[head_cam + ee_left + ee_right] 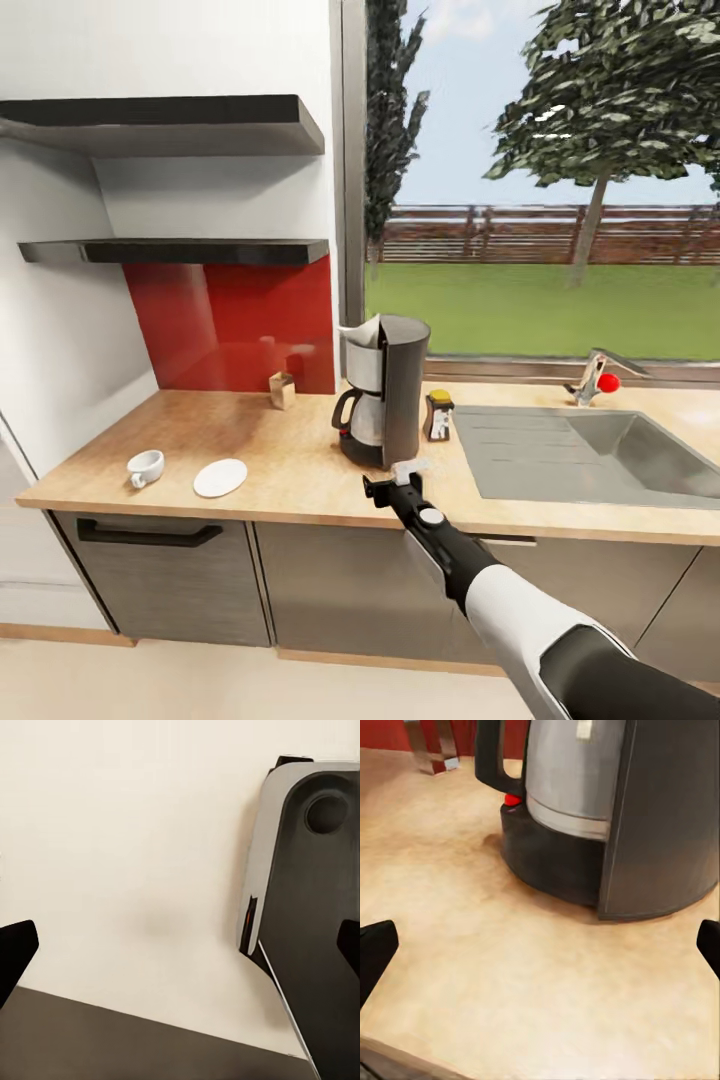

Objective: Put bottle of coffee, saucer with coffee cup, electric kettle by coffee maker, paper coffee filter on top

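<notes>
The coffee maker [393, 400] stands on the kitchen countertop [290, 470], seen close up in the right wrist view [660, 832]. A pale grey pointed piece [361, 348] at its top looks like the paper coffee filter. The bottle of coffee [438, 415] stands just right of the machine. The coffee cup [146, 467] sits on the counter at the far left, with the saucer [220, 477] bare beside it. My right gripper [398, 478] [542, 945] hovers open and empty just in front of the coffee maker. My left gripper [182, 949] is open over the floor. The electric kettle is out of view.
An inset steel sink [600, 455] with a red-knobbed tap [598, 381] lies to the right. Two dark shelves [175, 250] hang on the wall above the red backsplash. A small brown box [282, 390] stands at the back of the counter.
</notes>
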Robot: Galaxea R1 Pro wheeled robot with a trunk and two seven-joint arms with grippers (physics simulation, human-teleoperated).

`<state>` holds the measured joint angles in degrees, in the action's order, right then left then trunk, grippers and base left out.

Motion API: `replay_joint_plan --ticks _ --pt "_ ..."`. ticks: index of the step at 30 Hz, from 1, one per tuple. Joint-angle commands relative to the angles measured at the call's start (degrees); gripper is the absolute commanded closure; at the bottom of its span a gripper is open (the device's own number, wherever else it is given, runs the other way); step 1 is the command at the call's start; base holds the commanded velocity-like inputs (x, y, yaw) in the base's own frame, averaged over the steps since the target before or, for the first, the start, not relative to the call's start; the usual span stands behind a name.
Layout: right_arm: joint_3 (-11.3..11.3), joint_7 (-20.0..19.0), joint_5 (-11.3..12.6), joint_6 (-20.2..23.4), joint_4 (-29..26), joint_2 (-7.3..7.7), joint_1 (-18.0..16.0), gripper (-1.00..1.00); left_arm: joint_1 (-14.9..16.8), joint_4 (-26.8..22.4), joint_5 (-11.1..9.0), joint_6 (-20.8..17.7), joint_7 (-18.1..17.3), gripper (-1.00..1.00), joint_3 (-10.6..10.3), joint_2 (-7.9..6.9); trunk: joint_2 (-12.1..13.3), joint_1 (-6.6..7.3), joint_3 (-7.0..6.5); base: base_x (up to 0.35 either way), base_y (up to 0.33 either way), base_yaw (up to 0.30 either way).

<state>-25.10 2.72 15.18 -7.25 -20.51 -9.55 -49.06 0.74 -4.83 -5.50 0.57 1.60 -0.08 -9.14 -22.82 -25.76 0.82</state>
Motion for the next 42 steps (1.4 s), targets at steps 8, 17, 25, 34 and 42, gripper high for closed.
replay_joint_plan --ticks 8,17,25,34,42 --pt "-0.6 -3.8 3.1 29.3 -14.5 -0.45 -0.1 -1.0 0.0 -0.1 -0.6 0.1 0.0 -1.0 -0.1 -0.05 -0.1 -0.02 0.09 -0.05 0.048 0.0" --pt "-0.6 -13.6 16.8 48.8 -33.6 -0.45 -0.1 -1.0 0.0 -0.1 -0.5 0.1 0.0 -1.0 -0.1 -0.41 -0.1 -0.02 0.09 -0.001 0.001 0.0" --pt "-0.6 -13.9 23.4 49.4 -34.6 -0.45 -0.1 -1.0 0.0 -0.2 -0.6 0.1 0.0 -1.0 0.1 -1.63 -0.1 -0.02 0.09 0.0 0.0 0.0" --pt "-0.7 -13.8 24.0 49.6 -41.0 -0.45 0.0 -1.0 0.1 -3.1 -0.6 0.1 0.1 -1.0 0.2 -1.21 -0.1 -0.02 0.09 0.0 0.0 0.0" --pt "-0.6 -13.8 24.2 49.6 -42.8 0.92 0.0 -1.0 0.1 -3.7 -1.0 0.1 0.1 -1.0 0.2 -0.95 -0.1 -0.02 0.09 -0.078 0.178 0.0"
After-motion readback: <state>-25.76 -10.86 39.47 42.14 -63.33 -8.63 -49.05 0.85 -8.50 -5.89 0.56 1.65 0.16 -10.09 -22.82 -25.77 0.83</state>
